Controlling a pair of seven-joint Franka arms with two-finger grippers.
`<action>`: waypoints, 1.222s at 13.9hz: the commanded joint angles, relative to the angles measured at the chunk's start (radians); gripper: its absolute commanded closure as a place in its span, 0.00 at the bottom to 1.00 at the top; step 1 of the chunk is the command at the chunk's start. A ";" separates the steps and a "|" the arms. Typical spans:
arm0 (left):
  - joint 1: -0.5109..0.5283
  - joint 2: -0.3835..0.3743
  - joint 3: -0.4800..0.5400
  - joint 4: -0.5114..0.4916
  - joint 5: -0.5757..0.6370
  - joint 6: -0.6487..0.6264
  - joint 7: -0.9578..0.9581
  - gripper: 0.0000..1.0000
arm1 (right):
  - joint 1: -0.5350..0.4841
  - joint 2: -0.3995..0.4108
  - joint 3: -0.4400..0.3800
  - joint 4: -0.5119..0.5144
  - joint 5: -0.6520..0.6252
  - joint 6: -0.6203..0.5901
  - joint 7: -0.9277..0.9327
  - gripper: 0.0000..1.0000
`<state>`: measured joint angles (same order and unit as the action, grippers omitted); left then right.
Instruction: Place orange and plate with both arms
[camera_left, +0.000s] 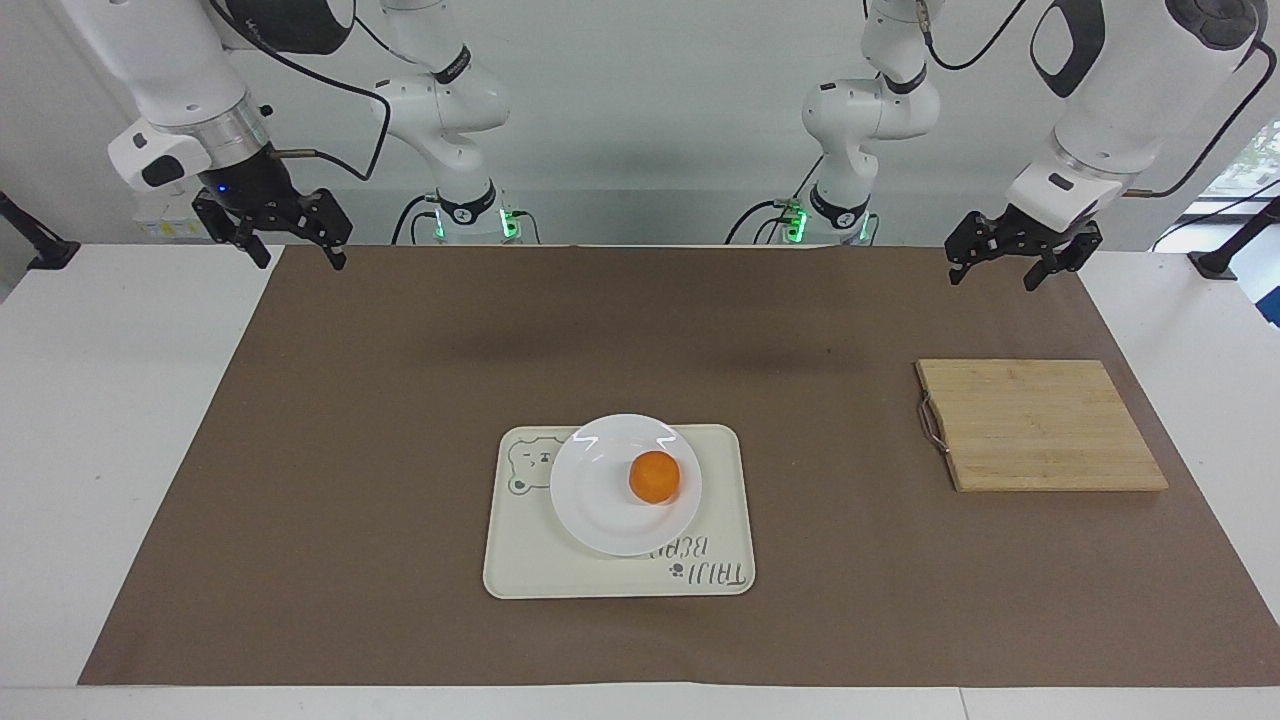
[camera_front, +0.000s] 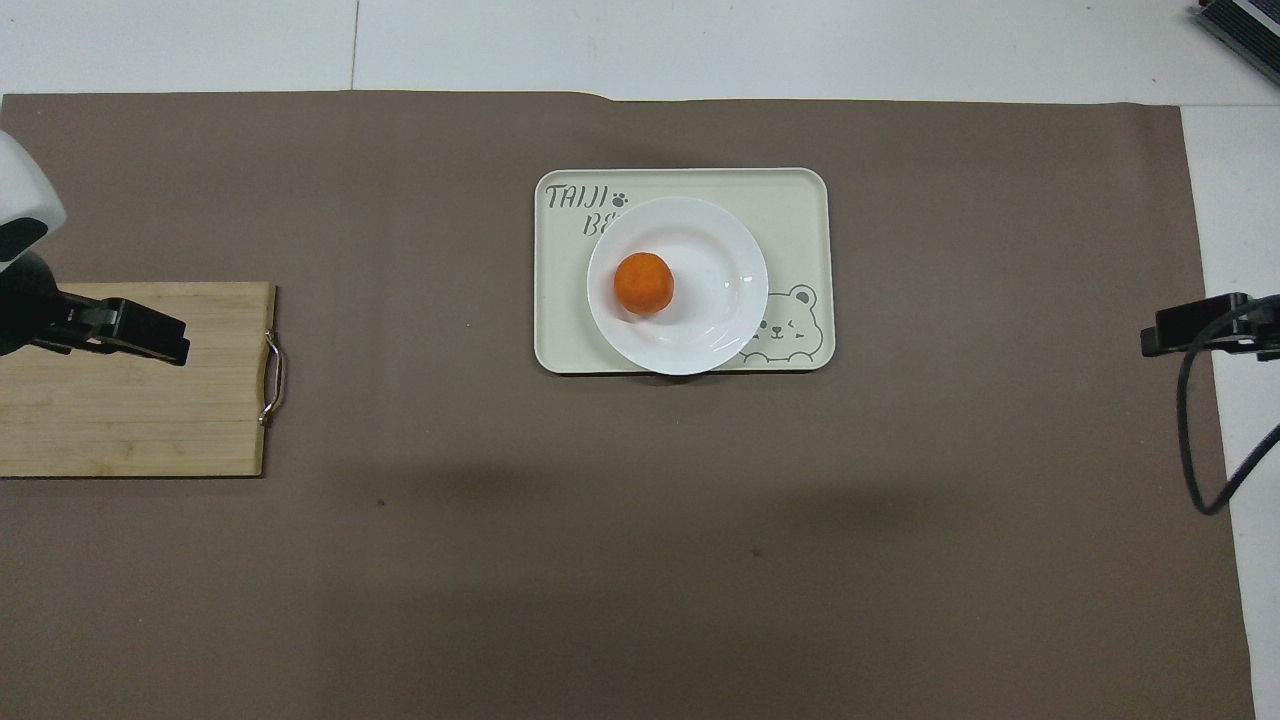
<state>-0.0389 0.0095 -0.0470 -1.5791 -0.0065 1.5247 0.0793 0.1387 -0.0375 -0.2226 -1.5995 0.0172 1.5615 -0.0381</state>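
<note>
The orange (camera_left: 655, 476) (camera_front: 643, 283) lies in the white plate (camera_left: 598, 500) (camera_front: 718, 300), toward the plate's left-arm side. The plate rests on a cream tray in the middle of the mat. My right gripper (camera_left: 300, 258) (camera_front: 1165, 338) hangs open and empty over the mat's side at the right arm's end. My left gripper (camera_left: 995, 278) (camera_front: 165, 340) hangs open and empty at the left arm's end, by the wooden board. Both grippers are well away from the plate.
The cream tray (camera_left: 530, 572) (camera_front: 795, 200) has a bear drawing and lettering. A wooden cutting board (camera_left: 1045, 430) (camera_front: 130, 425) with a metal handle lies at the left arm's end. A brown mat (camera_left: 350, 480) covers the table.
</note>
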 joint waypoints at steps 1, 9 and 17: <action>0.005 0.003 -0.004 0.014 0.020 -0.015 0.004 0.00 | -0.011 -0.035 -0.004 -0.033 -0.025 -0.006 -0.060 0.00; 0.005 0.003 -0.004 0.014 0.020 -0.015 0.004 0.00 | 0.005 -0.036 0.009 0.032 -0.065 0.000 -0.051 0.00; 0.005 0.003 -0.004 0.014 0.020 -0.015 0.004 0.00 | 0.002 -0.047 0.011 0.001 -0.034 -0.020 -0.026 0.00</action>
<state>-0.0389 0.0095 -0.0470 -1.5791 -0.0065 1.5247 0.0793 0.1432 -0.0649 -0.2150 -1.5795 -0.0286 1.5461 -0.0743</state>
